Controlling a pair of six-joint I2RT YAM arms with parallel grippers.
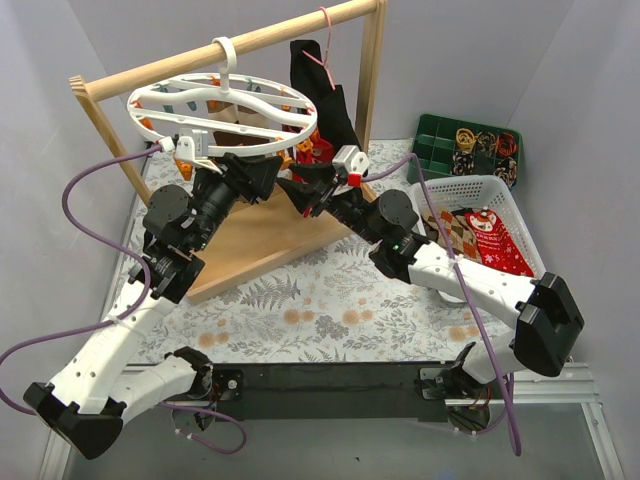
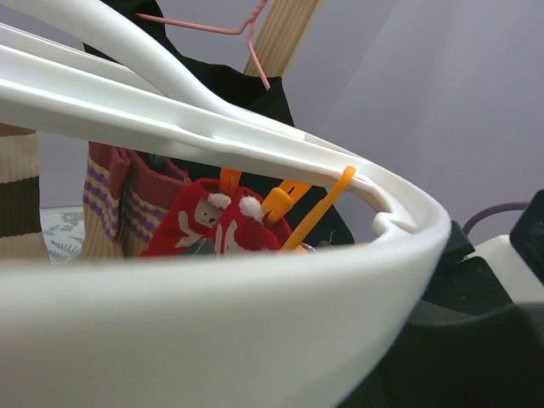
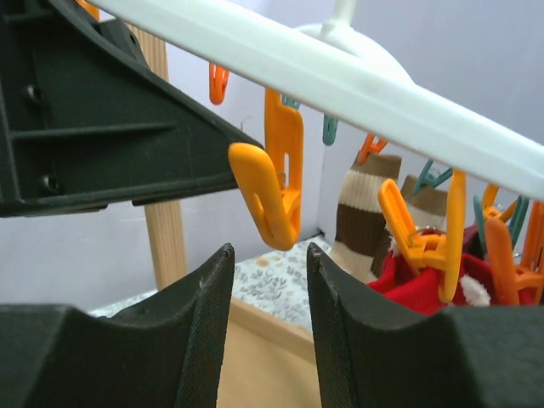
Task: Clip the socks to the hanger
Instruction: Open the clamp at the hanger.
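Observation:
The white round hanger [image 1: 215, 110] hangs by its hook from the wooden rail. A red Christmas sock [image 2: 212, 225] hangs from orange clips, with a striped sock [image 2: 110, 200] and a brown and cream sock [image 3: 361, 212] beside it. My left gripper [image 1: 262, 172] is right under the ring's near rim [image 2: 255, 323], which fills the left wrist view and hides the jaws. My right gripper [image 3: 270, 255] is open and empty, its fingertips just below a free orange clip [image 3: 272, 191]. It also shows in the top view [image 1: 308, 188]. More socks [image 1: 490, 240] lie in the basket.
A white basket [image 1: 440, 190] stands at the right, a green bin [image 1: 435, 140] of small items behind it. A black garment [image 1: 318, 85] hangs on a pink wire hanger. The rail's wooden base [image 1: 270, 235] lies under both grippers. Purple cables loop beside each arm.

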